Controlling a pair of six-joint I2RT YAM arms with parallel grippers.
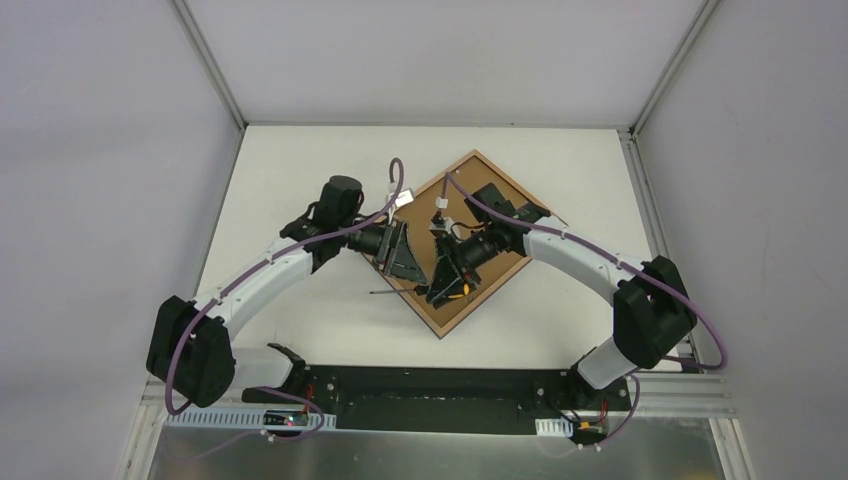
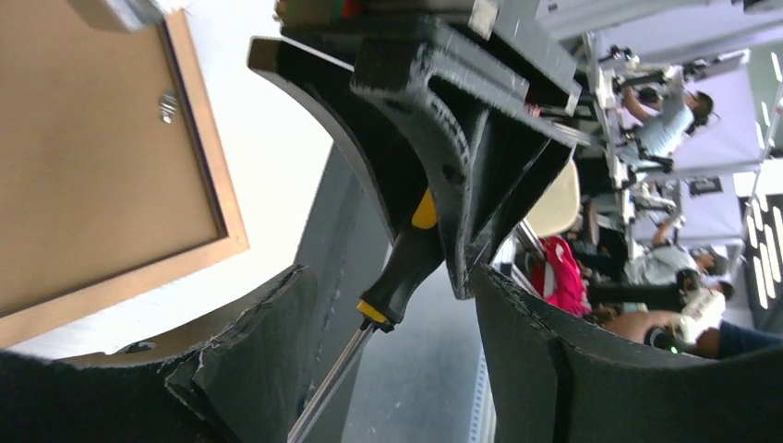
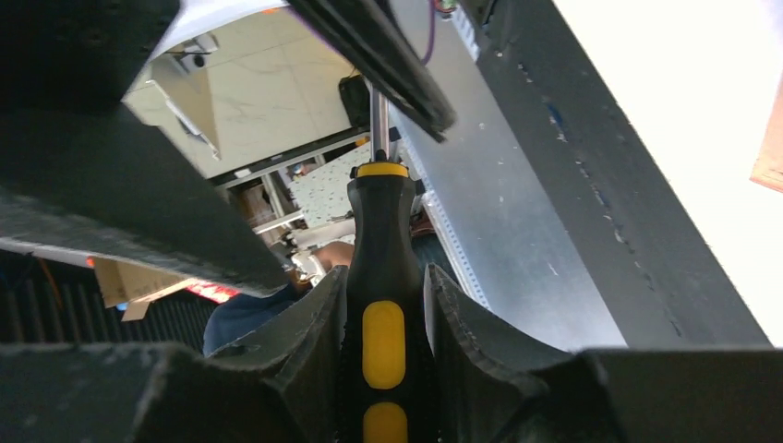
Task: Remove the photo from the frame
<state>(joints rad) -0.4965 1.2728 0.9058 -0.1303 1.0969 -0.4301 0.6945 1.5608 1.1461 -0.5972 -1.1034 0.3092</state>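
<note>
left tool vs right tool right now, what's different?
The left tool is open and grips nothing; the right tool is shut on the screwdriver handle. The screwdriver's shaft passes between the left tool's spread fingers, while the right tool's fingers press the handle on both sides. Shared: both are black, two-fingered and face each other over the frame.

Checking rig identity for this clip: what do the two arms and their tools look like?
Both the left arm and right arm have white link shells with bulky black joint housings. A purple cable runs along each. The left tool and right tool are matte black with curved fingers.
</note>
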